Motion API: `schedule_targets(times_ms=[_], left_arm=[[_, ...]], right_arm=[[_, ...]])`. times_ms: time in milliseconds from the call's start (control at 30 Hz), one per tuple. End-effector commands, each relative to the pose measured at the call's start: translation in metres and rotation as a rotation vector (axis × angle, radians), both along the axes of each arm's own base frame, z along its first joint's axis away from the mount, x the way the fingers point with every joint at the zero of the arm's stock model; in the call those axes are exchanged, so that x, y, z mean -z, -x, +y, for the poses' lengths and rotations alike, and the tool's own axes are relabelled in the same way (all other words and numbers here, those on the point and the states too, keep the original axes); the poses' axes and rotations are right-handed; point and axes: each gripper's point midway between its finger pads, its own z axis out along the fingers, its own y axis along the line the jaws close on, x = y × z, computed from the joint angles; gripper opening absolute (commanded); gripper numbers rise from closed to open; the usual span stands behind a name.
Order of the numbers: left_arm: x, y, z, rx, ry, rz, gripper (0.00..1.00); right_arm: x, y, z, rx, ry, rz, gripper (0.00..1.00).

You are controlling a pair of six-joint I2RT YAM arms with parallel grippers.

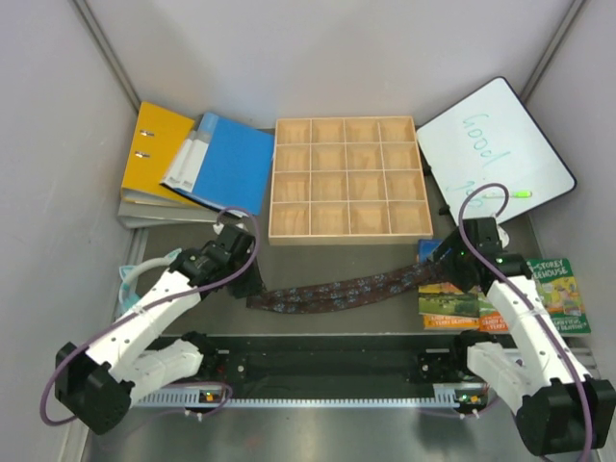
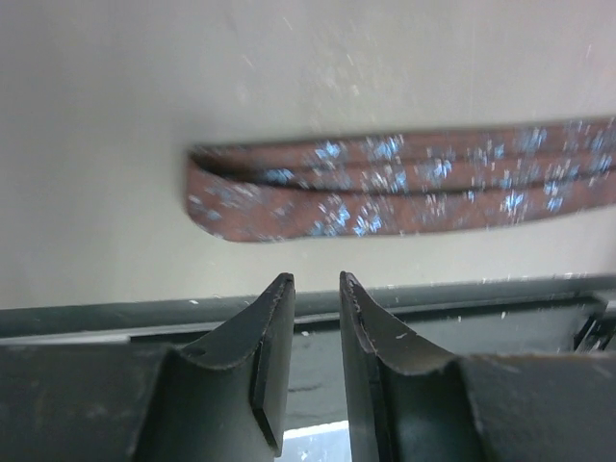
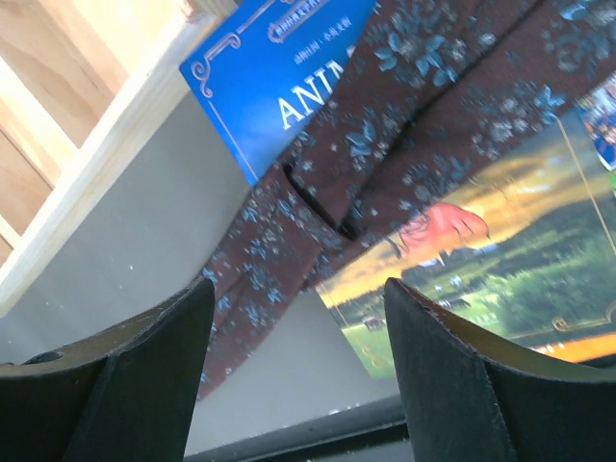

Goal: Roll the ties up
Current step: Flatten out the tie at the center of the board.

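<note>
The soft, limp tie (image 2: 404, 188) lies flat on the surface (image 2: 144, 96) just beyond the left fingers (image 2: 260, 337), narrowly parted and empty, and beyond the wide-open, empty right fingers (image 3: 452, 366), so pinching its doubled end ahead of the left fingers probably suits rolling.

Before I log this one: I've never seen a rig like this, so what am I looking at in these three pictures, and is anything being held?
Two robot arms are bolted at the near edge of the table. The wide picture looks down from above and behind them; the other two come from a camera on each wrist, its own fingers at the bottom. A long dark patterned tie lies across the table, its right end over some picture books. Behind it sit a wooden grid tray, binders and a whiteboard. The left gripper shows a narrow gap, the right gripper stands wide; neither holds anything.
</note>
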Motion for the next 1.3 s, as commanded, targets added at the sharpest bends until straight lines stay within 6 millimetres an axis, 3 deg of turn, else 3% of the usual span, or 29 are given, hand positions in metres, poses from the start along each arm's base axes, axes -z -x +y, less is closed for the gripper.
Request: schedule_targets(times_ms=[0, 200, 433, 500, 667, 933, 1067, 1267], left_arm=[[0.008, -0.001, -0.026, -0.007, 0.041, -0.011, 0.31], [0.031, 0.005, -0.039, 0.043, -0.049, 0.021, 0.4], [0.036, 0.002, -0.023, 0.01, -0.149, 0.015, 0.43], [0.038, 0.004, -0.018, -0.004, -0.16, 0.012, 0.5], [0.048, 0.01, -0.014, -0.016, -0.157, 0.027, 0.54], [0.029, 0.005, -0.005, -0.004, -0.184, -0.035, 0.54], [0.03, 0.004, -0.002, -0.016, -0.201, -0.033, 0.53], [0.019, -0.002, 0.018, -0.158, -0.245, -0.085, 0.47]], right_arm=[[-0.011, -0.028, -0.002, 0.001, 0.013, -0.11, 0.68], [-0.005, -0.035, -0.009, 0.013, 0.024, -0.099, 0.66], [0.016, -0.028, -0.019, 0.023, 0.022, -0.07, 0.65], [0.02, -0.027, -0.018, 0.01, 0.019, -0.067, 0.65], [0.023, -0.031, -0.021, 0.023, 0.004, -0.079, 0.63], [0.007, -0.044, -0.028, 0.051, 0.011, -0.12, 0.59], [0.013, -0.041, -0.042, 0.09, 0.047, -0.091, 0.59], [0.021, -0.039, -0.068, 0.167, 0.019, -0.09, 0.56]])
